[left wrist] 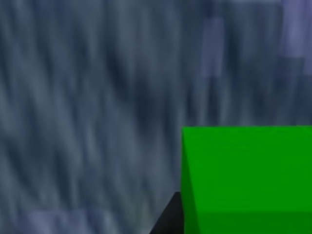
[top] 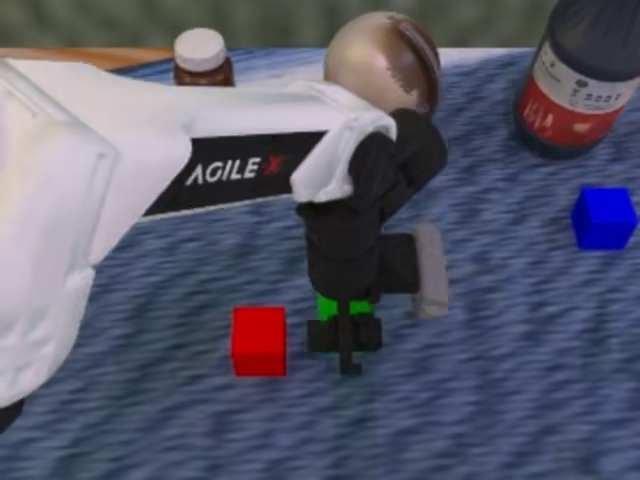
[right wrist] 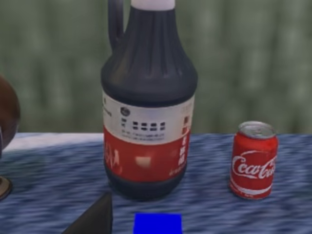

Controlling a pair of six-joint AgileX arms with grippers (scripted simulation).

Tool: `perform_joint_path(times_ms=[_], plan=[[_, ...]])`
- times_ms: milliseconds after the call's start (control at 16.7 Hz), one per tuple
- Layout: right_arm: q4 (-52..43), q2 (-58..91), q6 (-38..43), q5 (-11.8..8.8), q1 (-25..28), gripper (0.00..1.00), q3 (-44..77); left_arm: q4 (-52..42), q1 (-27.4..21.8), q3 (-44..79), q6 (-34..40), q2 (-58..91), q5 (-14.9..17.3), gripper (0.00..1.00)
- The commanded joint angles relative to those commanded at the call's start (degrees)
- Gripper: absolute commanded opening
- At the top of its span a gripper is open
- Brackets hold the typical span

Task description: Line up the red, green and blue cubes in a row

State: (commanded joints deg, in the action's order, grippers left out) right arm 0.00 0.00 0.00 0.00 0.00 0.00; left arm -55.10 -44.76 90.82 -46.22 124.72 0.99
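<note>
Left hand [top: 345,335] gripping green cube [top: 344,304] beside red cube [top: 259,340], blue cube [top: 604,217] far right.

The left arm [top: 120,170] is built of bulky white shells with softly rounded edges, glossy enough to catch pale highlights. Along its forearm runs a black panel bearing the white lettering "AGILE" followed by a red "X". Past a white collar the body turns matte black: a rounded wrist block, then a squarish housing, with a small grey slab fixed to its side. The left gripper [top: 345,340] is black as well, with short blocky fingers and a thin black stem below. A dark wedge in the right wrist view is probably the right arm's finger [right wrist: 95,217].
</note>
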Motion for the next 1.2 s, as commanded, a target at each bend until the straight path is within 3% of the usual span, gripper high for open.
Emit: perform_joint_path(times_ms=[360, 1140, 1200], plan=[[0.0, 0.0, 0.0, 0.0, 0.0, 1.00, 0.0, 2.9, -0.1, -1.9, 0.0, 1.2, -0.1, 0.00], [0.0, 0.0, 0.0, 0.0, 0.0, 1.00, 0.0, 2.9, -0.1, -1.9, 0.0, 1.2, -0.1, 0.98], [0.0, 0.0, 0.0, 0.0, 0.0, 1.00, 0.0, 2.9, -0.1, -1.9, 0.0, 1.2, -0.1, 1.00]])
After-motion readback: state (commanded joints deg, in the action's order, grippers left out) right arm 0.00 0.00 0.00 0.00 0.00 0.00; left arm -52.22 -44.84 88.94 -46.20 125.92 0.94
